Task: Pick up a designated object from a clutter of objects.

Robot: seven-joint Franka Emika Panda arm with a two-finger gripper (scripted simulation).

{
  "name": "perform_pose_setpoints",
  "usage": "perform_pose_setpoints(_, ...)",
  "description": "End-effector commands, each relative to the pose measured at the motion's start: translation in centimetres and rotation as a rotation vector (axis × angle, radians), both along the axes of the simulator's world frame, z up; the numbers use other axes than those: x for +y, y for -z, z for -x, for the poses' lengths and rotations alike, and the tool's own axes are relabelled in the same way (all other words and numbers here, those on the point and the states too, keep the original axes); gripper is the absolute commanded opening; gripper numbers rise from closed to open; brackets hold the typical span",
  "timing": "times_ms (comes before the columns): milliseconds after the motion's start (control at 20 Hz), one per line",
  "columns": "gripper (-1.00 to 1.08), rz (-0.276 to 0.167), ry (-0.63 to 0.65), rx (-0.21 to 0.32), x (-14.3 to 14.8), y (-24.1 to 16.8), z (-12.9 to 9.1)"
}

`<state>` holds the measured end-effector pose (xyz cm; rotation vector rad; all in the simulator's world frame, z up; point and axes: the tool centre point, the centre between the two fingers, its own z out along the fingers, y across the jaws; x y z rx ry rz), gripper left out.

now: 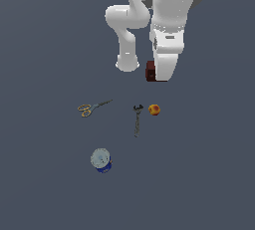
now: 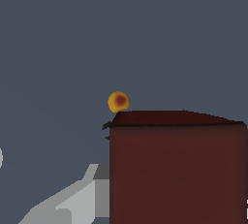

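The designated object, a dark red-brown box [image 1: 150, 70], sits at the far side of the clutter, half covered by my white hand. In the wrist view the box [image 2: 177, 169] fills the space between the fingers of my gripper [image 2: 174, 169]. One grey finger [image 2: 99, 184] lies against one side, and a sliver of the other finger shows at the opposite side. The gripper looks shut on the box. Whether the box is off the floor cannot be told. The fruit [image 2: 118, 102] shows beyond the box's top edge.
On the grey floor lie yellow-handled scissors [image 1: 91, 108], a thin dark wrench [image 1: 137, 119], the orange-red fruit [image 1: 154, 109] and a blue silver-topped can [image 1: 101, 160]. My arm's base [image 1: 127, 63] stands just to the exterior view's left of the box.
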<state>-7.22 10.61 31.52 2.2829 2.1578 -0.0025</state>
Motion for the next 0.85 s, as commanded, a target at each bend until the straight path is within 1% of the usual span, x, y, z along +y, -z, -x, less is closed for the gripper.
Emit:
perform_pose_setpoints(0,-1.0,-0.001,0.0,-0.001,0.8,-2.2,0.8)
perform_pose_setpoints(400,-1.0,-0.001,0.001,-0.001,2.6,-6.8,2.3)
perform_pose_setpoints(800,-1.0,-0.001,0.002,-0.001,3.2,-8.4,2.7)
